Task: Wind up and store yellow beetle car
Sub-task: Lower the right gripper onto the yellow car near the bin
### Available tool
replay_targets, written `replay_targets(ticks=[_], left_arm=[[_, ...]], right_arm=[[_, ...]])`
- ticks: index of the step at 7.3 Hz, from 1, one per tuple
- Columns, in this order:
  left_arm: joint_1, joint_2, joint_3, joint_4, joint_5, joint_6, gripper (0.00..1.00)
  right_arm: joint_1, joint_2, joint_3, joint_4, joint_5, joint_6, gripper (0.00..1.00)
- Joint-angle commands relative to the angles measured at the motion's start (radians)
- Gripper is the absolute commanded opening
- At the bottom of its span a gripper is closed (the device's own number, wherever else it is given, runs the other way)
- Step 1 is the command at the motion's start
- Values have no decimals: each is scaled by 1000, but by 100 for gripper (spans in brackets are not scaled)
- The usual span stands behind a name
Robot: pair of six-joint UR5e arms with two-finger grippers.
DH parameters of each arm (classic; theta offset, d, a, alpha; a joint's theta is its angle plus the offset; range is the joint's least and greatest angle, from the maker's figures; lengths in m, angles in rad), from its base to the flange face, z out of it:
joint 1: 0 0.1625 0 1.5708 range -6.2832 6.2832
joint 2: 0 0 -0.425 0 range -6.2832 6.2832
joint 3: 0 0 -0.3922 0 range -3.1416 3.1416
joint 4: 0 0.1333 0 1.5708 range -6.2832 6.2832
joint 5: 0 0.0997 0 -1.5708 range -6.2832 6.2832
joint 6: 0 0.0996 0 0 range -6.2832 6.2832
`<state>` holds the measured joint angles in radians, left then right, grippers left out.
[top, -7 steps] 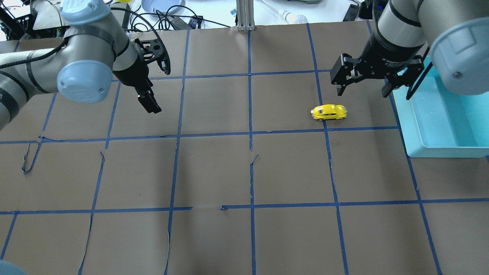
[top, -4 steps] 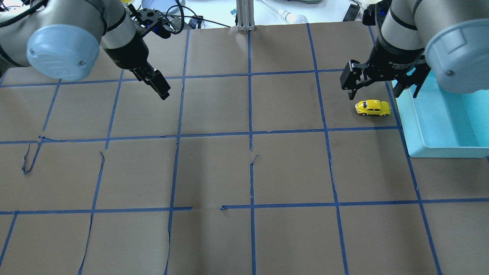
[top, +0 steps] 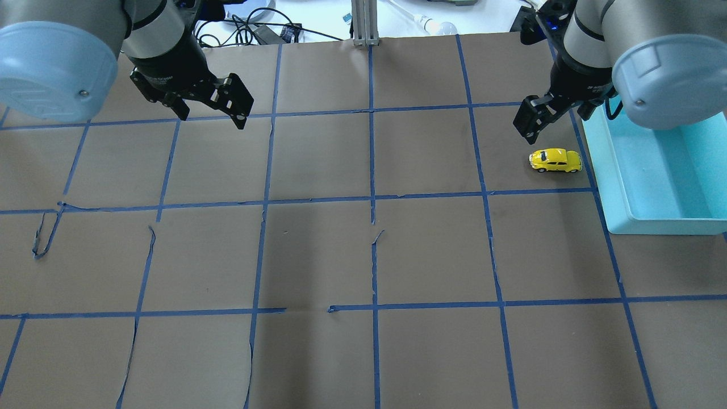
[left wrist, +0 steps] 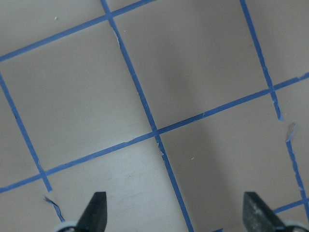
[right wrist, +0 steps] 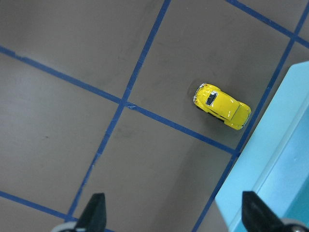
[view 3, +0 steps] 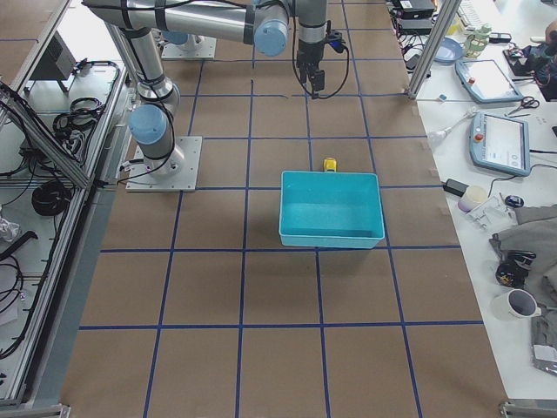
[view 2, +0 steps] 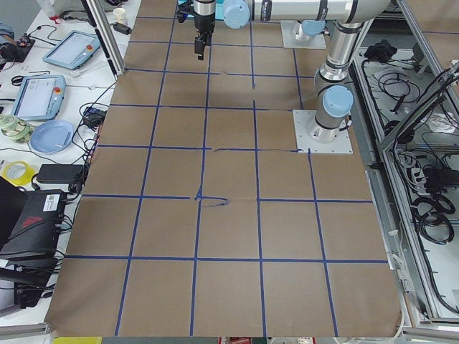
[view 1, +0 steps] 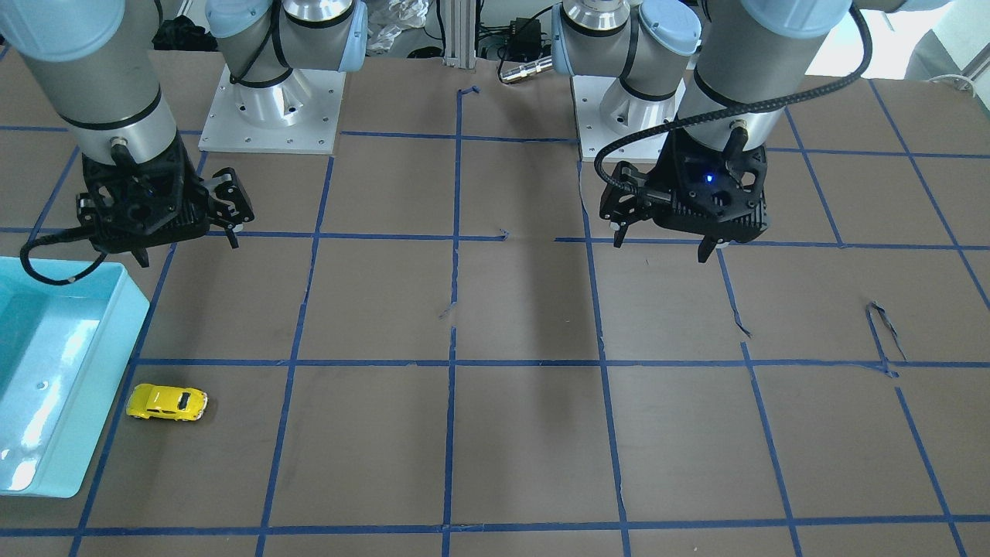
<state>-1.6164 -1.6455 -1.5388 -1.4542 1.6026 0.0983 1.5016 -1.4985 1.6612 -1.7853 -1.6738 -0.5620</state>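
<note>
The yellow beetle car [top: 555,161] stands on its wheels on the brown table, just left of the teal bin [top: 659,218]. It also shows in the front view [view 1: 167,403], the right side view [view 3: 331,164] and the right wrist view [right wrist: 222,106]. My right gripper [top: 559,120] hangs open and empty above the table, just behind the car; its tips frame the right wrist view [right wrist: 176,217]. My left gripper [top: 211,115] is open and empty over the far left of the table, far from the car, with only taped paper below it [left wrist: 176,220].
The bin [view 1: 116,325] is empty and lies well in from the table's right edge. An aluminium post [top: 363,23] stands at the far edge, with cables and clutter behind it. Both arm bases [view 1: 267,116] sit on the robot's side. Torn blue tape crosses the paper.
The car rolled right towards the bin and now stands still beside it. My right gripper shifted right and back. My left arm swung back and turned its open gripper downward.
</note>
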Motion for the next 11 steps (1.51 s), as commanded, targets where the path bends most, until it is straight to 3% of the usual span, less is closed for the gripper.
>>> replay_targets(ticks=[1, 2, 5, 9, 11], left_arm=[[-17, 16, -17, -3, 26, -123, 100], [-17, 33, -18, -5, 16, -123, 100], [-16, 84, -20, -3, 11, -114, 100], [-11, 108, -44, 11, 13, -100, 100], [-16, 111, -46, 21, 11, -100, 100]], right_arm=[[-113, 58, 0, -20, 70, -432, 100], [-160, 96, 0, -22, 139, -578, 100], [-178, 229, 0, -138, 134, -911, 100], [-179, 389, 0, -354, 102, -1001, 100], [-179, 428, 2, -387, 95, -1001, 100]])
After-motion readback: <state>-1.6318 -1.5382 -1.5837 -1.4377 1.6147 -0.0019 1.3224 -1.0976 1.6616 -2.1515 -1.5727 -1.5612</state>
